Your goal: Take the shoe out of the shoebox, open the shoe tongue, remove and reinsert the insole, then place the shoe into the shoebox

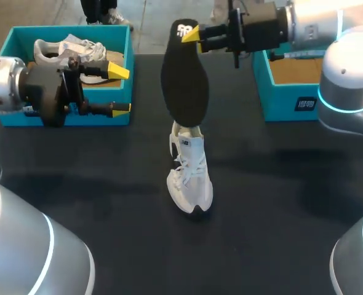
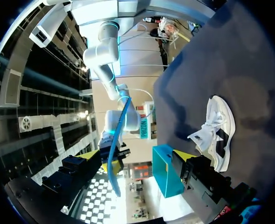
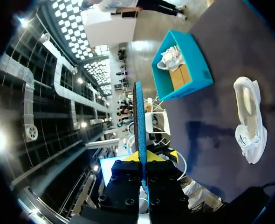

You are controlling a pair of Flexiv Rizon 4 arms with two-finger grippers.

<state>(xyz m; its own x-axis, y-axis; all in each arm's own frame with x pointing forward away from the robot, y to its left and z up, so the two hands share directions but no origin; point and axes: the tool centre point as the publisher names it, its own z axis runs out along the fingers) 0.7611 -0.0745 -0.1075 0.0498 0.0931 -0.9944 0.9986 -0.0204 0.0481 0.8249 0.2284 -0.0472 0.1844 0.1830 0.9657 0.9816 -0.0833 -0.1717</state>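
head view: the table (image 1: 95,184) is a flat, matte black surface. at mid-frame the shoe (image 1: 191,181) stands on it: white mesh with smooth panels, laced, and a dark patch at the toe, which points to the lower edge. above it hangs the insole (image 1: 184,80), a long, matte black oval, upright, its lower end at the shoe's collar; whether they touch cannot be told. the right fingers (image 1: 194,34) come in from the upper right and pinch the insole's top end between their yellow tips. the left fingers (image 1: 120,70), at the left of the frame, are spread wide with nothing between them, well apart from the insole. behind them, at upper left, a teal cardboard shoebox (image 1: 21,31) holds a second shoe (image 1: 71,52), also white. at upper right is an open box (image 1: 286,98), teal with a brown floor.

left wrist view: the left fingers (image 2: 88,154) stand wide. ahead of them the insole (image 2: 114,158) shows edge-on as a thin, curved blue strip, touching neither tip. the open box (image 2: 165,170) is far beyond one tip, and the shoe (image 2: 216,133) lies nearer on the dark table.

right wrist view: the right fingers (image 3: 144,156) are narrow, closed on the insole (image 3: 138,116), a thin blue-edged blade rising straight ahead from between them. off to one side the shoe (image 3: 249,121) shows its open, pale inside, and the shoebox (image 3: 193,70) lies farther out.
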